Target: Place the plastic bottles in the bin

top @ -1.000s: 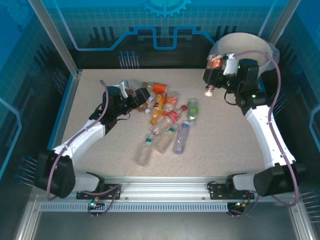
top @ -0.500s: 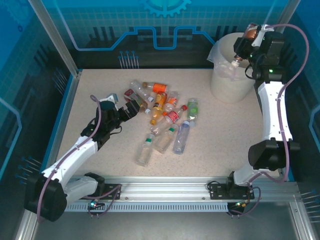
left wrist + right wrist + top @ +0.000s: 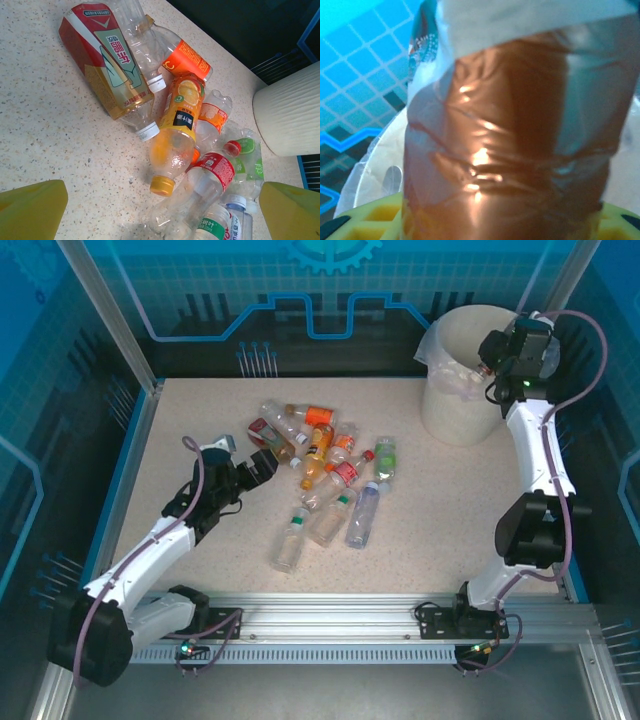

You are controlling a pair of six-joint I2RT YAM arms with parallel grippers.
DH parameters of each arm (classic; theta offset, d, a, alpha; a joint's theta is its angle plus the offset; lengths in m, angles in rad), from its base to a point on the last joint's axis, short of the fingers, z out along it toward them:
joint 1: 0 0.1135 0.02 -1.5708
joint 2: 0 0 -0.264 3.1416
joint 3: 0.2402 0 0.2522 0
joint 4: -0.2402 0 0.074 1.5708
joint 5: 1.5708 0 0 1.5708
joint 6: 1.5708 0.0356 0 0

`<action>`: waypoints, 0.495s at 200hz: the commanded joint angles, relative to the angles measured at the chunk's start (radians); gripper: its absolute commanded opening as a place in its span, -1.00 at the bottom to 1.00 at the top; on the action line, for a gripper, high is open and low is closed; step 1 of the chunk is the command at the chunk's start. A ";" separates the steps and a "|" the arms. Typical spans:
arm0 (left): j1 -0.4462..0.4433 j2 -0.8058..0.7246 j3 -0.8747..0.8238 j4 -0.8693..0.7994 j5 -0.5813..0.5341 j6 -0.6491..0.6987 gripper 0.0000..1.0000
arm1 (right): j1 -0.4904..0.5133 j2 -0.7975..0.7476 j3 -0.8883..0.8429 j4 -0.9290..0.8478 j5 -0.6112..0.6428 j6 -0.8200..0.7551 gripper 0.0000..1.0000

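I see left claw [image 3: 263,462] apart by bottles [image 3: 330,468] | right claw [image 3: 489,348] clamped on bottle [image 3: 510,130] over bin [image 3: 450,415]

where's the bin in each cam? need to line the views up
Top external: bin at upper right, standing upright.
Left wrist: bin at the right edge, ribbed cream wall, past the bottle pile.
Right wrist: bin at lower left, bagged rim behind the brown-tinted bottle.
Shared landmark: the blue grid wall links top and right wrist; the bottle pile links top and left wrist.
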 commanded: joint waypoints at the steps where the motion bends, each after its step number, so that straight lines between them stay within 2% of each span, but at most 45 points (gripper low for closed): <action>1: 0.007 -0.013 -0.012 0.008 -0.009 0.001 0.98 | -0.031 0.001 0.027 0.062 0.010 0.069 -0.05; 28: 0.007 -0.015 -0.025 0.009 -0.007 -0.008 0.98 | -0.061 0.024 0.059 0.025 -0.077 0.130 -0.04; 58: 0.007 -0.006 -0.029 0.018 0.006 -0.010 0.98 | -0.110 0.022 0.022 0.097 -0.191 0.282 -0.03; 75: 0.007 0.007 -0.026 0.022 0.007 -0.010 0.98 | -0.127 0.056 0.048 0.089 -0.188 0.344 -0.01; 99: 0.007 0.027 -0.015 0.027 0.028 -0.008 0.97 | -0.106 0.083 0.086 0.088 -0.102 0.342 0.12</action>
